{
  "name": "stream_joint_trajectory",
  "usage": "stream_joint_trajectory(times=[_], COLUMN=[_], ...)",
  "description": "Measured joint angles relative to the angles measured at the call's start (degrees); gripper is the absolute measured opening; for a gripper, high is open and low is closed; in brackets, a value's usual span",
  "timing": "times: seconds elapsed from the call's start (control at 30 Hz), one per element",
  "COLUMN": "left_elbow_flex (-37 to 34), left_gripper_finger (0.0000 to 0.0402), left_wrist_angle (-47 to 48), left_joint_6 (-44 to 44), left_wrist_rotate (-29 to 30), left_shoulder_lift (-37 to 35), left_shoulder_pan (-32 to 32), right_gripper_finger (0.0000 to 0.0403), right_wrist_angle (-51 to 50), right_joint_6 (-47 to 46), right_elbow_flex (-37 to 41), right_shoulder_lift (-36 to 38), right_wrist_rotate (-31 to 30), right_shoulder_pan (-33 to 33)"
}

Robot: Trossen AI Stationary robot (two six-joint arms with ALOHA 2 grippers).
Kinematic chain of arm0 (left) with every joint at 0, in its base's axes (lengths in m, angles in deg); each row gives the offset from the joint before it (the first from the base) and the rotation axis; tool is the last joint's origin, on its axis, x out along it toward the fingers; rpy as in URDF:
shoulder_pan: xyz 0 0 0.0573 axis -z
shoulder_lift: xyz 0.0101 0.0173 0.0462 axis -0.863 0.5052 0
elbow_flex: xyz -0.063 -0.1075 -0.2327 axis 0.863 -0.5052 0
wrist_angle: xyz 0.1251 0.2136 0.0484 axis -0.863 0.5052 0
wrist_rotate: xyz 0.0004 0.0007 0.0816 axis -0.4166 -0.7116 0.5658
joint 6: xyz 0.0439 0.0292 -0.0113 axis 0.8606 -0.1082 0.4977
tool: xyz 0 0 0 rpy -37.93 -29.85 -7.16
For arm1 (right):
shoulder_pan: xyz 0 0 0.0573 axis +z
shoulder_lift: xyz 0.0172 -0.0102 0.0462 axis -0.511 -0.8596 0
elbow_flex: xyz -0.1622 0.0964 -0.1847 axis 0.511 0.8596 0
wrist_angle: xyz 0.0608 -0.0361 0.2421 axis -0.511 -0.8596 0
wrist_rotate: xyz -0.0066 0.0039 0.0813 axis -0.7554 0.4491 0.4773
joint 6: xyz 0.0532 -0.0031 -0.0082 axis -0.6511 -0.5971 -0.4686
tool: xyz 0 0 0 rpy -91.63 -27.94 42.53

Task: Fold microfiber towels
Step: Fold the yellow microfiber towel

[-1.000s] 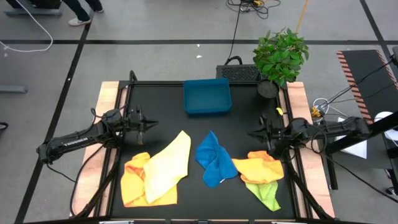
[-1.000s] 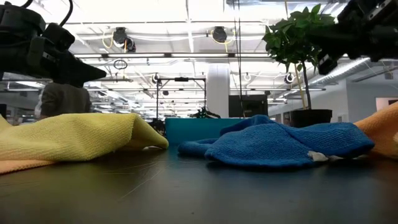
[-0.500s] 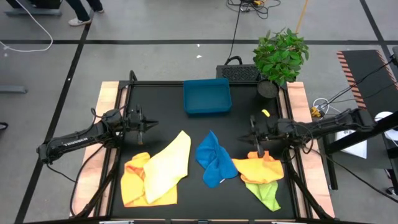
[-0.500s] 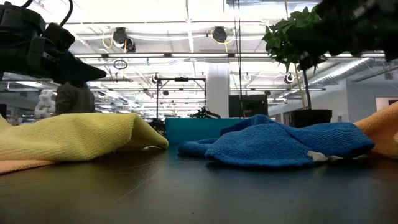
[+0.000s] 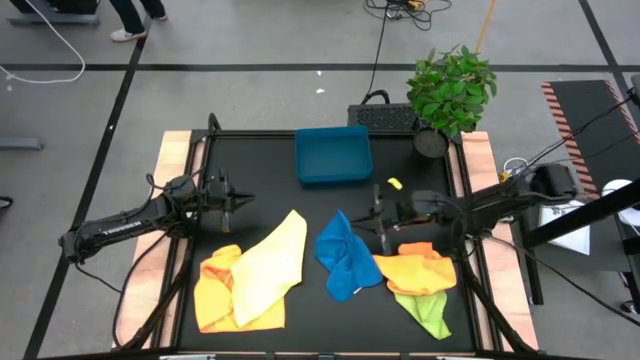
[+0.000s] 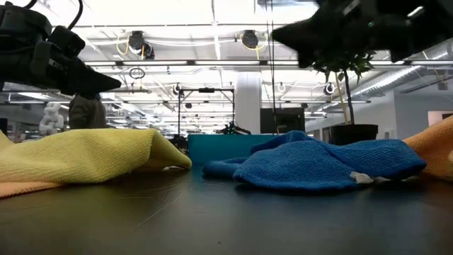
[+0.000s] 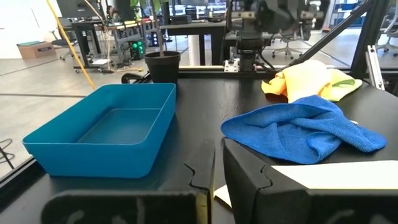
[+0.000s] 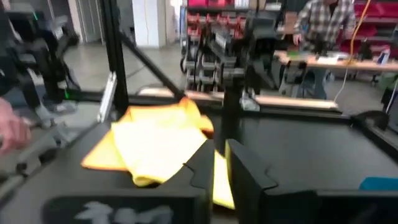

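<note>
Left gripper (image 5: pixel 243 201) hangs over the table's left half, above the far corner of the left-hand pile; its fingers stand nearly together with only a slit between them, holding nothing. Below it, toward the near edge, lies a pale yellow towel (image 5: pixel 272 262) spread diagonally over an orange-yellow towel (image 5: pixel 214 290) by the near-left corner.

At mid-table lies the crumpled blue towel (image 5: pixel 345 258), its long axis running from the far side toward the near-right. The blue tray (image 5: pixel 333 154) sits at the far edge, well apart from every cloth.

Right gripper (image 5: pixel 372 218) hangs just beside the blue towel's far-right edge, off the cloth; its fingers are narrow, a small gap showing, nothing held. In front of it, toward the near edge, an orange towel (image 5: pixel 415 268) overlaps a lime green towel (image 5: pixel 428 311) near the near-right corner.

Judgement: no fold is begun. The blue towel lies directly ahead of and below the right gripper, which is clearly the nearer arm.
</note>
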Motion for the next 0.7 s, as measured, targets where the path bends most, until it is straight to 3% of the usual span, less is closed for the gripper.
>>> stream_joint_trajectory(times=[0.2,0.33,0.53,0.7], left_elbow_flex=[0.0,0.0,0.0,0.0], left_gripper_finger=[0.0037,0.0037,0.0037,0.0037], left_wrist_angle=[0.0,0.0,0.0,0.0], left_joint_6=[0.0,0.0,0.0,0.0], left_wrist_rotate=[0.0,0.0,0.0,0.0], left_shoulder_lift=[0.0,0.0,0.0,0.0], left_shoulder_pan=[0.0,0.0,0.0,0.0], right_gripper_finger=[0.0112,0.014,0.015,0.015], right_wrist_angle=[16.0,2.2,-16.0,-21.8], right_joint_6=[0.4,-5.2,-5.1,-4.1], right_elbow_flex=[-7.1,-16.0,-27.7,-32.7], right_shoulder_lift=[-17.3,-24.9,-31.2,-34.5], right_wrist_rotate=[0.1,3.2,4.6,4.6], right_shoulder_pan=[-2.8,-6.2,-8.3,-9.6])
